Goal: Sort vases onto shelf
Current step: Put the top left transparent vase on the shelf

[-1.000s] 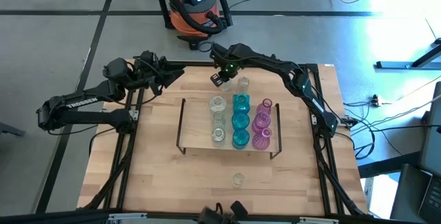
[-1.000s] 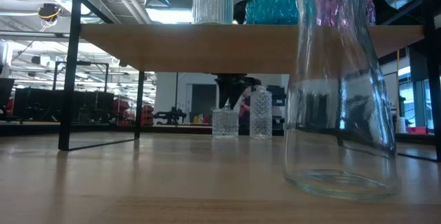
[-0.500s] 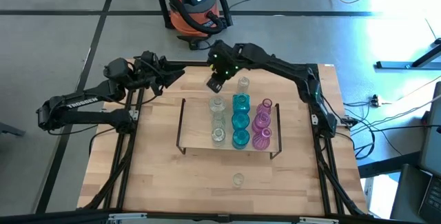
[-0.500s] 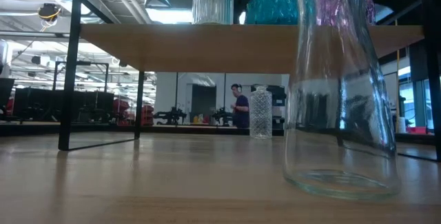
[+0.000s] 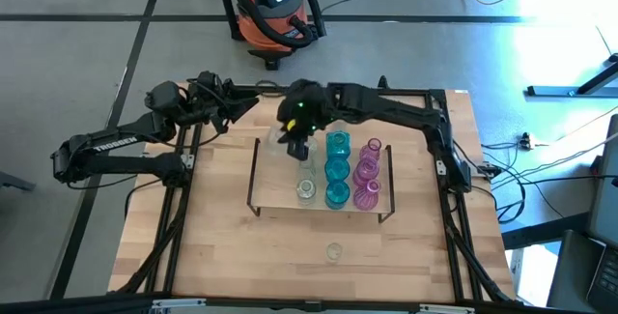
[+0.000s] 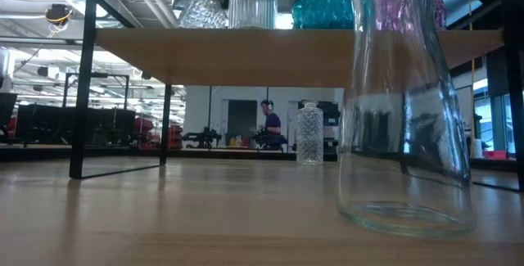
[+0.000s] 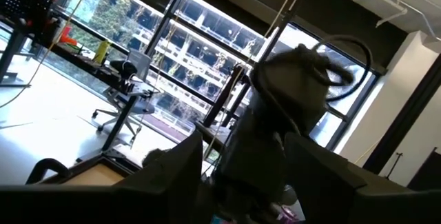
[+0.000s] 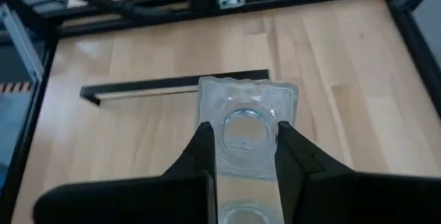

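- High view: right claw [image 5: 295, 146] over the far left part of the low light-wood shelf on a thin dark wire frame [image 5: 275, 190], clenched on a squarish clear glass vase [image 5: 294, 150], mostly hidden under the claw from above.
- Right wrist view: same squarish clear vase [image 8: 248, 136] gripped between the two dark fingers [image 8: 200, 148], mouth facing the camera, wooden counter [image 8: 358, 79] and a dark shelf rail [image 8: 172, 86] beyond it.
- Low view: tilted clear faceted vase [image 6: 201, 12] above the shelf board [image 6: 246, 53] near its left side, beside an upright ribbed clear vase [image 6: 252, 0]; cannot tell whether touching the board.
- On the shelf, seen from above: a column of teal-blue glass vases [image 5: 337, 168] in the middle, a column of pink glass vases [image 5: 367, 174] to its right, a round clear vase [image 5: 306, 189] near the front edge on the left.
- Off the shelf: a small clear glass vase [image 5: 333, 251] standing alone on the counter in front of the shelf, large and close in the low view [image 6: 405, 135]; a cut-glass clear bottle vase [image 6: 309, 133] upright on the counter behind the shelf.
- Left claw [image 5: 237, 106] released, parked at the far left corner of the counter, well apart from the shelf, holding nothing.
- Orange and black shop vacuum [image 5: 273, 5] on the floor beyond the counter; a person [image 6: 268, 123] far back in the room.
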Motion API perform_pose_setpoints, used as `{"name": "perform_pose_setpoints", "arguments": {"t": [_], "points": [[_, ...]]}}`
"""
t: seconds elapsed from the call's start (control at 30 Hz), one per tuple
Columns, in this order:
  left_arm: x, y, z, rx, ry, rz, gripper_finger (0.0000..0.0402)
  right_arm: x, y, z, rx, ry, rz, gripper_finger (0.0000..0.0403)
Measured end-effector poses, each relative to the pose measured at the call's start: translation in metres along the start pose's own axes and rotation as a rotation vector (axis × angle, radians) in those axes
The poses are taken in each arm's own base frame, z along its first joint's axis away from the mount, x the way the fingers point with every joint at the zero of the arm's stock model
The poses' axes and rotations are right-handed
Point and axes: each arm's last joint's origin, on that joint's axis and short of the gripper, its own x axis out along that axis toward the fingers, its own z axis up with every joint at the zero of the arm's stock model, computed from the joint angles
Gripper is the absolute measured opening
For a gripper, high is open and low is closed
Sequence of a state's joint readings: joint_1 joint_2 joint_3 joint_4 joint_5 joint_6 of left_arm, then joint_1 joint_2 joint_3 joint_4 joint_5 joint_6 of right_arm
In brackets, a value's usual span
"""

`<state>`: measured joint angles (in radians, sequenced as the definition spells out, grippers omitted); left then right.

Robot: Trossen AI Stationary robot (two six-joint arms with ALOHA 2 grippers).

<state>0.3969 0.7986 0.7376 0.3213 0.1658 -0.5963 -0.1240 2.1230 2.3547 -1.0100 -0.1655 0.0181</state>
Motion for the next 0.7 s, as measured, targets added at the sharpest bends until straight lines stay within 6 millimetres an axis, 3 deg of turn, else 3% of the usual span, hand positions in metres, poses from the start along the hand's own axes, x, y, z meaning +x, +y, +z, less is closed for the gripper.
{"name": "perform_pose_setpoints", "arguments": {"t": [0.37, 0.57, 0.7], "points": [[0.0000, 0.0000, 0.0000, -0.030, -0.001, 0.000, 0.0198, 0.0058, 0.0080, -0.0042, -0.060, 0.039, -0.001, 0.0062], [0.0000, -0.0002, 0.0000, -0.033, -0.001, -0.001, 0.0198, 0.0056, 0.0073, -0.0040, -0.059, 0.038, -0.007, 0.0142], [0.0000, -0.0002, 0.0000, -0.033, -0.001, -0.001, 0.0198, 0.0104, 0.0072, -0.0061, -0.057, 0.041, 0.019, 0.0145]]}}
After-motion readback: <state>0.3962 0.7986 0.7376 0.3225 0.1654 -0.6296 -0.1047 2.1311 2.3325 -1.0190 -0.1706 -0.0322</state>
